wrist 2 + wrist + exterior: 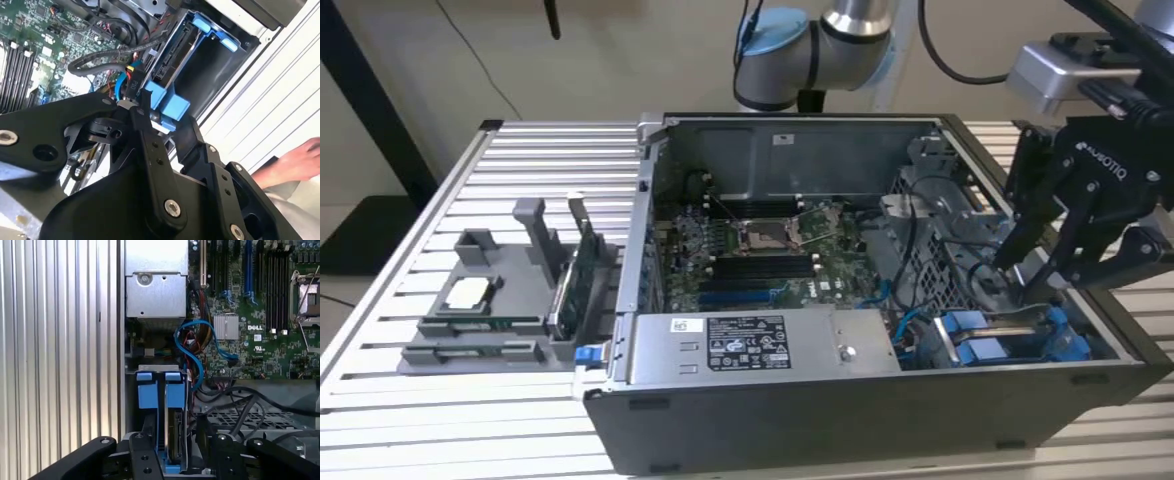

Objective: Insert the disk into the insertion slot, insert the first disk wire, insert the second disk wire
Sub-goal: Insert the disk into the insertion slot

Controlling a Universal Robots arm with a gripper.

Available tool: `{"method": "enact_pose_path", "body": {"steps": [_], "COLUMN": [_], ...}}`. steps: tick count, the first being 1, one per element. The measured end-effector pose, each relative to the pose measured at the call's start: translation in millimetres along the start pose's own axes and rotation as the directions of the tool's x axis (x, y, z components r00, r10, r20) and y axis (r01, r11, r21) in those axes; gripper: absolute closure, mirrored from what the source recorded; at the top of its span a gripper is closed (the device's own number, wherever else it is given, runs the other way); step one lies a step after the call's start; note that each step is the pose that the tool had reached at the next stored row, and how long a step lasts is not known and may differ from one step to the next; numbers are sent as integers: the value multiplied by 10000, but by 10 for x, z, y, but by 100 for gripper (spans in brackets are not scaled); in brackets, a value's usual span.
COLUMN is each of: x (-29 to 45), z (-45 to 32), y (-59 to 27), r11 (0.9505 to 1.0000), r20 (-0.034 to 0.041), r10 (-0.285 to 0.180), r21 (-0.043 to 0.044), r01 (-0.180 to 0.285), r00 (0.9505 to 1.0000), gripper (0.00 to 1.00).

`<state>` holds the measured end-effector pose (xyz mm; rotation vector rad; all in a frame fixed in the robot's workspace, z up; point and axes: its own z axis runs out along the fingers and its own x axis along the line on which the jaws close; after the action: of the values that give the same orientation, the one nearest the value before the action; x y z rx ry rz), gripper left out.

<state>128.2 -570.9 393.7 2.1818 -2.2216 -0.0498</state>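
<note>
Disk (176, 434) edge-on in insertion slot (159, 369), partly behind gripper (1047, 265).

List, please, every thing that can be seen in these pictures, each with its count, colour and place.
computer case: one, dark grey, open, on the table
table: one, silver, slatted, under the case
motherboard: one, green, middle of the case
power-supply box: one, grey with a white label, along the case's near side in the exterior view
cable: one, blue, between motherboard and slot
parts tray: one, grey, exterior view's left
insertion slot: one, grey, case corner, exterior view's right
disk: one, silver-grey in a blue carrier, at the insertion slot
robot arm: one, silver and light blue, behind the case
robot hand: one, black, at the disk
person's hand: one, beside the case
</note>
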Motion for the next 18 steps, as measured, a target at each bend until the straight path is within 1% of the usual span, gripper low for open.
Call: {"method": "enact_pose_path", "body": {"steps": [4, 10, 11, 12, 14, 15, 16, 17, 18], "x": [0, -9, -19, -23, -25, -26, -26, -26, -26], "z": [-51, -71, -72, -70, -66, -62, -59, -54, -50], "y": [2, 3, 3, 4, 8, 10, 13, 16, 17], "r11": [10000, 10000, 10000, 10000, 10000, 10000, 10000, 10000, 9999], "r20": [1, 0, 14, 69, 253, 371, 471, 559, 625], "r10": [0, 0, -2, -4, -12, -18, -27, -37, -52], "r21": [-8, -9, -9, -9, 6, 21, 39, 66, 104], "r01": [0, 0, 2, 4, 12, 17, 25, 34, 45], "r00": [10000, 10000, 10000, 10000, 9997, 9993, 9989, 9984, 9980], "gripper": [53, 53, 53, 53, 53, 53, 53, 53, 53]}}
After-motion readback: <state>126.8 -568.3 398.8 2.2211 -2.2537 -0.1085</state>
